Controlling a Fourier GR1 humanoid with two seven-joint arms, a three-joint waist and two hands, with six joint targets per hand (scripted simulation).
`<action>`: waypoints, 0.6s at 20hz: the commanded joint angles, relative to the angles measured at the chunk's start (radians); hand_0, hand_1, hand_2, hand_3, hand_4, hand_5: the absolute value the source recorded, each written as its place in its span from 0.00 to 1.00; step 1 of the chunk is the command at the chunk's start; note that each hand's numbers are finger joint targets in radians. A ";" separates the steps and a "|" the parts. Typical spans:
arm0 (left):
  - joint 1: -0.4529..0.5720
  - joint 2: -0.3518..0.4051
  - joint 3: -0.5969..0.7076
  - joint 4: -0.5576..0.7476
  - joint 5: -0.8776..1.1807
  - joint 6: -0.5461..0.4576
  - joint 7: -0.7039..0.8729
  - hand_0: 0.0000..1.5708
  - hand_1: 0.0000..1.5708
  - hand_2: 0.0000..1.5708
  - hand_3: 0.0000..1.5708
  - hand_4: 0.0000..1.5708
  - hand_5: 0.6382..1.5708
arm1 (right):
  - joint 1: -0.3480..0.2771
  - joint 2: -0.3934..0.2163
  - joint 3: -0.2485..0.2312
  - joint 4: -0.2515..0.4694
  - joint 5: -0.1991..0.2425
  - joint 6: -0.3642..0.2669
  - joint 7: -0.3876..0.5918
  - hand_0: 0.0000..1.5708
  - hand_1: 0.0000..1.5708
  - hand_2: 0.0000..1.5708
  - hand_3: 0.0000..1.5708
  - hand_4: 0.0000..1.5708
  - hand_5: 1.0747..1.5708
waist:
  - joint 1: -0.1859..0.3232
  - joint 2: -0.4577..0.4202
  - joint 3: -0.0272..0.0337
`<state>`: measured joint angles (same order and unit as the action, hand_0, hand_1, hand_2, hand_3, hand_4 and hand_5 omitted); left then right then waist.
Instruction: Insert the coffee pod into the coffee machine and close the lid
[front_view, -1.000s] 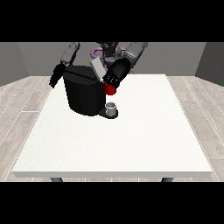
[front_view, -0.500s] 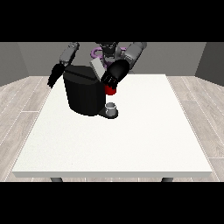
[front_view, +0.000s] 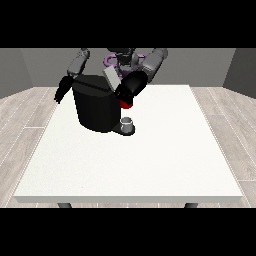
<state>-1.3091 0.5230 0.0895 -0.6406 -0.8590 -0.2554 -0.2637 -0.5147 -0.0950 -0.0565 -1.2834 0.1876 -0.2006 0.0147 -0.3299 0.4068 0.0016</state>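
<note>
On the white table (front_view: 150, 165) the black machine (front_view: 97, 107) stands far left, the hand at the view's right (front_view: 131, 87) over its top by a red thing at the machine (front_view: 127, 104), the hand at the view's left (front_view: 63, 89) beside it, finger states unreadable, a grey thing (front_view: 127, 123) at its base.

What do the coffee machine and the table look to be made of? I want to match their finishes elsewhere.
The coffee machine looks like matte black plastic: dark, even, with only a faint sheen along its top edge. The table looks like white laminate or painted board, flat, faintly speckled and without glare. Neither can be settled from the look alone.
</note>
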 joint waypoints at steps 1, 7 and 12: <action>0.018 -0.013 -0.031 -0.024 -0.030 0.023 -0.020 0.64 0.64 0.65 0.46 0.00 1.00 | 0.007 -0.016 -0.046 0.051 -0.024 -0.003 -0.022 0.00 0.00 0.00 0.00 0.10 1.00 | 0.039 -0.019 -0.0010; 0.038 0.055 -0.008 0.024 -0.063 0.091 -0.038 0.00 0.00 0.43 0.34 0.00 1.00 | -0.003 -0.020 0.004 -0.029 0.018 -0.002 0.037 0.00 0.00 0.00 0.00 0.13 1.00 | -0.006 0.000 -0.0019; -0.010 0.032 0.000 0.019 -0.060 0.083 -0.023 0.00 0.00 0.35 0.29 0.00 1.00 | -0.039 0.010 -0.004 0.000 0.013 -0.029 0.042 0.00 0.00 0.00 0.00 0.00 1.00 | 0.002 0.009 -0.0016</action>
<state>-1.2980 0.5475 0.0760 -0.6387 -0.9089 -0.2068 -0.2946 -0.5209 -0.0956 -0.0622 -1.2752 0.1936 -0.2117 0.0232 -0.3237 0.4030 0.0021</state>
